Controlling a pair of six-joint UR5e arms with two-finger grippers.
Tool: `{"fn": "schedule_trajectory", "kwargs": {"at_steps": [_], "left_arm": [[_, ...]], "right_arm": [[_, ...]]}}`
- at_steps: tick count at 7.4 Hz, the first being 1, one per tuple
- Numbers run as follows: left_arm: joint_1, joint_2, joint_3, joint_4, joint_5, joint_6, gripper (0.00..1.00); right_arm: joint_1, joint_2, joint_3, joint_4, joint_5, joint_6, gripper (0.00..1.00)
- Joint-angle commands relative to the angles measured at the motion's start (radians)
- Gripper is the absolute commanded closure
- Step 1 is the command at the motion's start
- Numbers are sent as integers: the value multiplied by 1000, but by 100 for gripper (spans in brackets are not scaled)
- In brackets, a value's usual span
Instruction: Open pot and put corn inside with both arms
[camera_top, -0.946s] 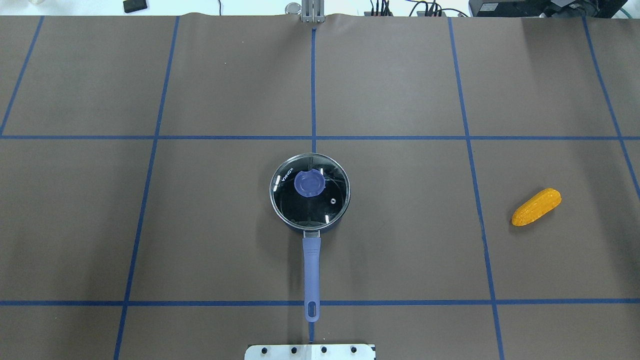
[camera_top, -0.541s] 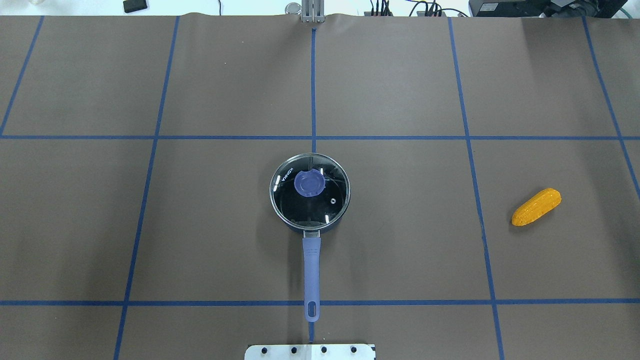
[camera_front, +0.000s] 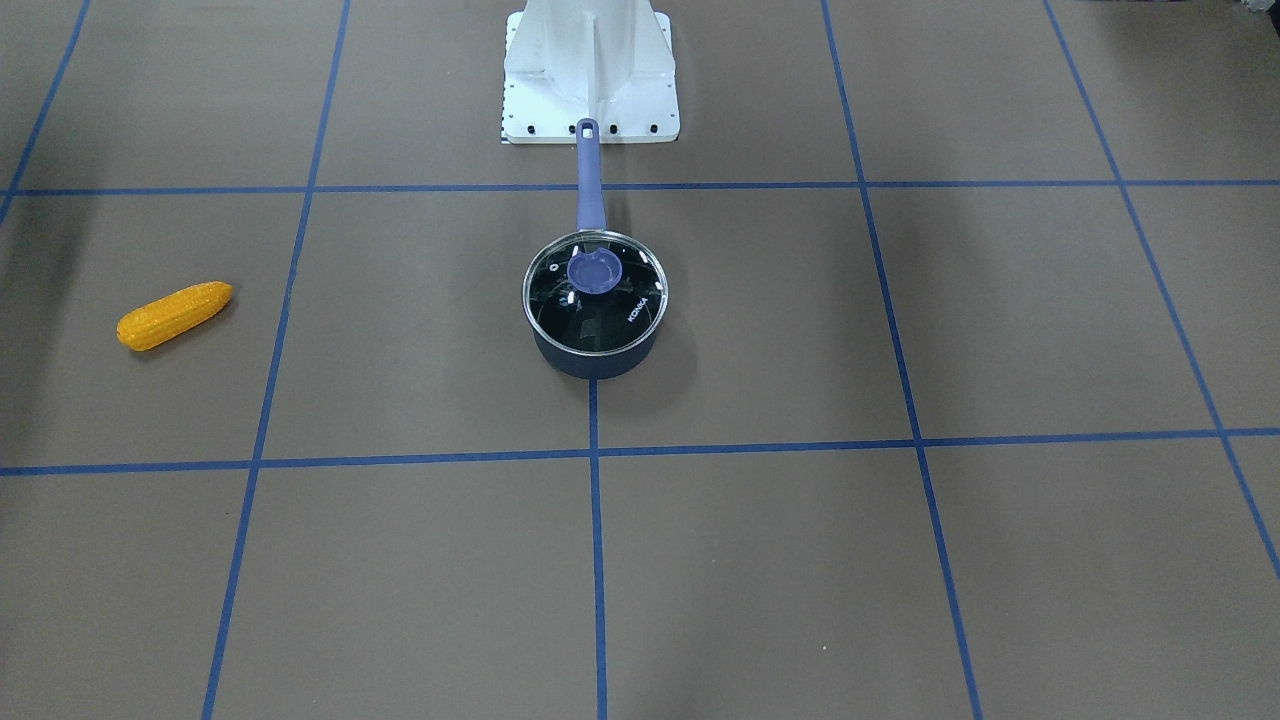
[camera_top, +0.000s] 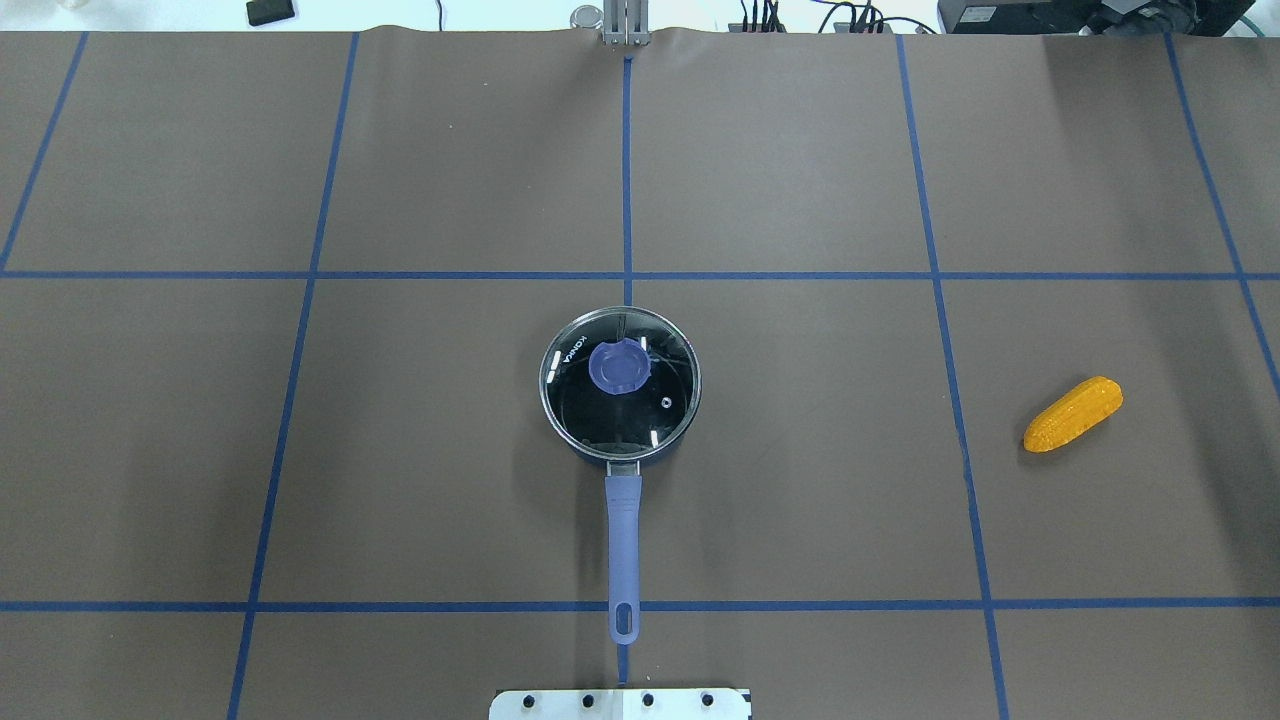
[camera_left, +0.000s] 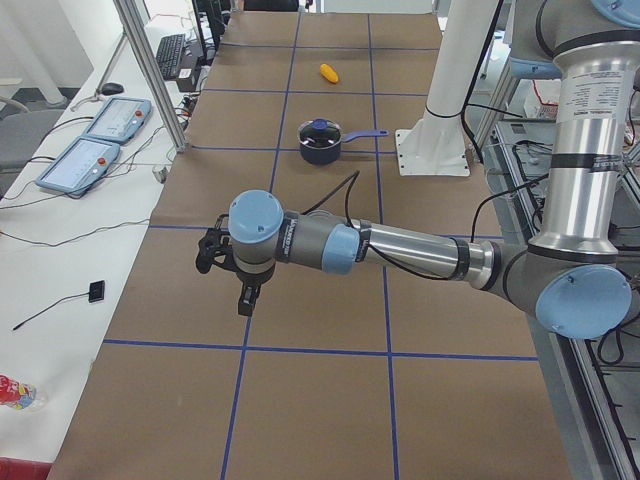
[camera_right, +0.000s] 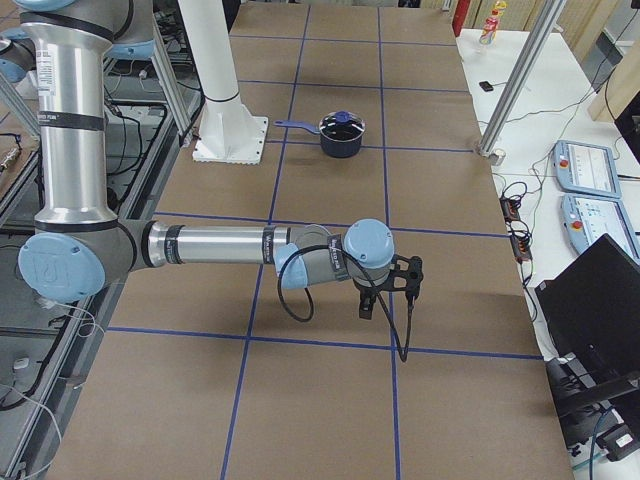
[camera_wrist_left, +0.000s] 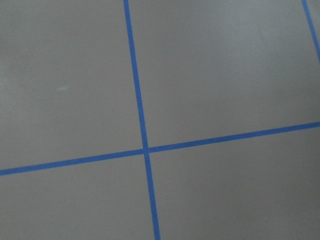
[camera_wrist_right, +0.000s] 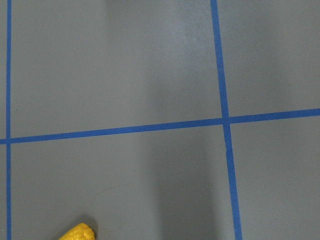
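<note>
While lid (camera_top: 620, 382) covers pot (camera_front: 590, 362), corn (camera_top: 1072, 413) lies well apart.

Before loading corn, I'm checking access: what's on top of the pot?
A glass lid with a blue knob covers the pot. Through the glass the inside looks dark; contents unclear.

Taped brown table (camera_top: 400, 450) with pot (camera_front: 595, 362), corn (camera_top: 1072, 413), seemingly a mount plate (camera_top: 620, 703).

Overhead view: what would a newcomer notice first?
The dark pot sits mid-table with its glass lid on and its long handle pointing toward the base. The bright orange corn lies alone on the bare mat, far out on the robot's right.
</note>
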Motion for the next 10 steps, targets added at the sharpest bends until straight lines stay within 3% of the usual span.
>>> {"fn": "schedule_trajectory", "kwargs": {"at_steps": [1, 4, 7, 9, 10], "left_arm": [[128, -60, -104, 1, 11, -278, 2], [289, -178, -194, 7, 37, -615, 2], [467, -325, -204, 41, 144, -866, 2], [537, -478, -202, 215, 207, -899, 2], [573, -518, -192, 239, 220, -937, 2]], "right_arm": [[-47, 29, 16, 6, -28, 134, 3], [-115, 26, 24, 61, -64, 264, 1], [-214, 26, 24, 160, -100, 459, 0], [-253, 26, 31, 160, -103, 493, 0], [-282, 26, 44, 160, -104, 545, 0]]}}
